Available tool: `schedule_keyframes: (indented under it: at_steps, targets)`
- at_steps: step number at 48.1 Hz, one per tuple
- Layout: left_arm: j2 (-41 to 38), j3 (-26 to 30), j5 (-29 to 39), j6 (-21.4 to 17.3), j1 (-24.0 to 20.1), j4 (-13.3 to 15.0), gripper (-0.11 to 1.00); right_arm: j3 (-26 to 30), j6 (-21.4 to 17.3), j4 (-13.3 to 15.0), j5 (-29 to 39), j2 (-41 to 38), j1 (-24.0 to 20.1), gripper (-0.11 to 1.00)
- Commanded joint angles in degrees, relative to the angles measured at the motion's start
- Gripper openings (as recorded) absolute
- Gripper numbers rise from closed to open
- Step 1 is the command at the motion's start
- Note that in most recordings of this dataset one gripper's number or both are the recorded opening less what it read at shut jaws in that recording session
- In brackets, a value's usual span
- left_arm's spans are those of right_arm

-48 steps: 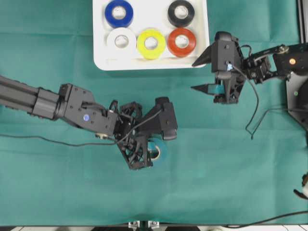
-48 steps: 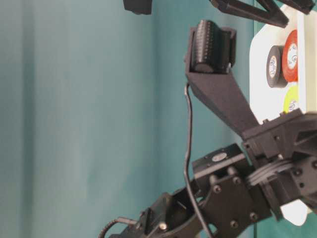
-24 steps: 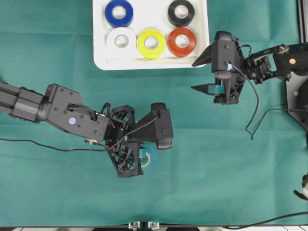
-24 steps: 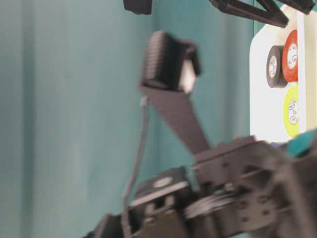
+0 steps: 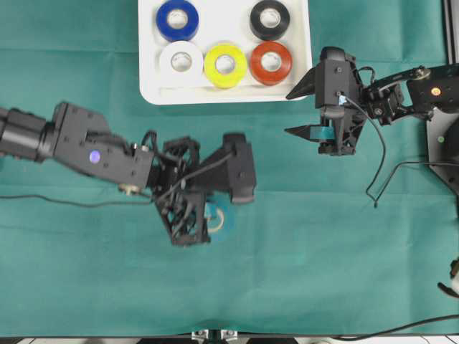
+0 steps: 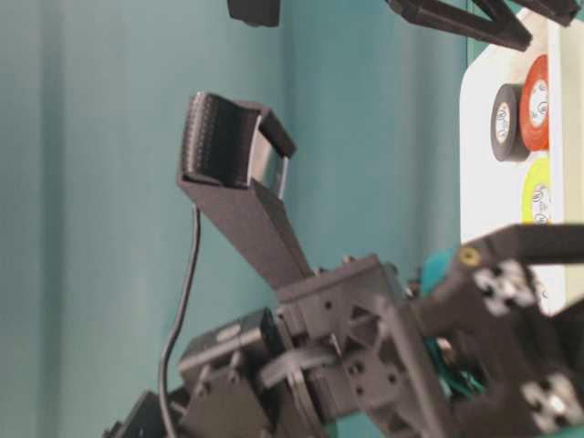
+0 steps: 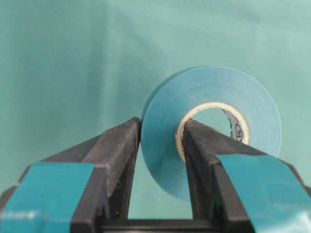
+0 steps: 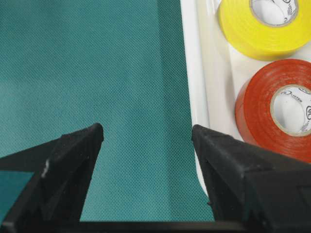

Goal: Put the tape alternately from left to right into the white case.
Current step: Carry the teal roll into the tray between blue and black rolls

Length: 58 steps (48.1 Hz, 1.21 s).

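My left gripper [image 7: 163, 124] is shut on the teal tape [image 7: 214, 97]: one finger sits inside the pale core, the other presses the outer wall. Overhead, this roll [image 5: 221, 221] is at the cloth's middle, half hidden under the left gripper [image 5: 208, 218]. The white case [image 5: 222, 97] at the top holds the blue [image 5: 177, 19], white [image 5: 181, 61], yellow [image 5: 225, 64], red-orange [image 5: 270, 61] and black [image 5: 270, 18] rolls. My right gripper [image 5: 288, 112] stands open and holds nothing, just off the case's right corner [image 8: 192, 73], with the red-orange roll [image 8: 277, 111] beside it.
Green cloth covers the table. A black cable [image 5: 376, 172] loops below the right arm. The right arm's base [image 5: 441, 122] stands at the right edge. The case has a bare patch [image 5: 224, 18] between the blue and black rolls.
The left arm has drawn back to the left and turned its wrist, carrying the teal roll a little leftward. The right arm has not moved.
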<state>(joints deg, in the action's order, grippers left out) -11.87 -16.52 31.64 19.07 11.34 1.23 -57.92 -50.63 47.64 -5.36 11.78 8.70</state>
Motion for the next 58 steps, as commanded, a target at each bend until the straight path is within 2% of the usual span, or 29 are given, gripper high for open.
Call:
schedule_keyframes:
  at_steps: [1,13,20,58]
  targets:
    - [2.72,0.0,-0.18,-1.67,-2.2,-0.18,-0.03,0.7,0.09,0.0,-0.44,0.53,-0.18,0.81]
    - [2.9,-0.09,-0.35,-6.59,-7.91,-0.18,-0.03,0.7,0.09,0.0,-0.44,0.53,-0.18,0.81]
    - [2.9,-0.09,-0.79,-7.82,-11.69,-0.09,-0.03,0.7,0.0,0.0,-0.44,0.53,-0.18,0.81]
    - [2.9,-0.7,-9.05,-22.94,-29.0,-0.18,-0.03,0.97,0.0,0.0,-0.44,0.53,-0.09,0.81]
